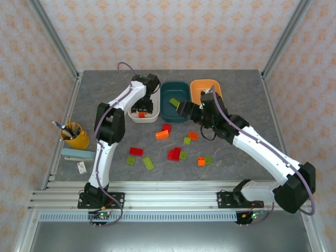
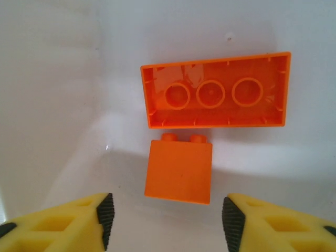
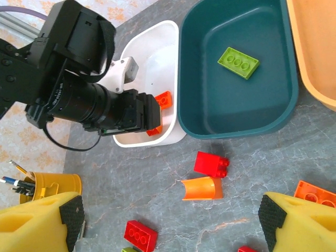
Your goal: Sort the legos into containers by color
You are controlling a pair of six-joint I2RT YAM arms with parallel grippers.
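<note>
Three bins stand side by side at the far part of the counter point(image 1: 105, 89): a white bin point(image 1: 144, 119), a dark teal bin point(image 1: 170, 113) and an orange bin point(image 1: 202, 86). The left tool point(image 2: 168, 216) hangs over the white bin, its fingers spread with nothing between them. Below it lie two orange legos, a long brick point(image 2: 215, 92) turned hollow side up and a small brick point(image 2: 179, 170) just beside it. The right tool point(image 3: 170, 218) hovers above the counter near the teal bin, spread wide and empty. One yellow-green brick point(image 3: 239, 62) lies in the teal bin. Loose legos lie scattered on the counter nearer the arm bases, among them a red brick point(image 3: 211, 164) next to a curved orange piece point(image 3: 202, 188).
</note>
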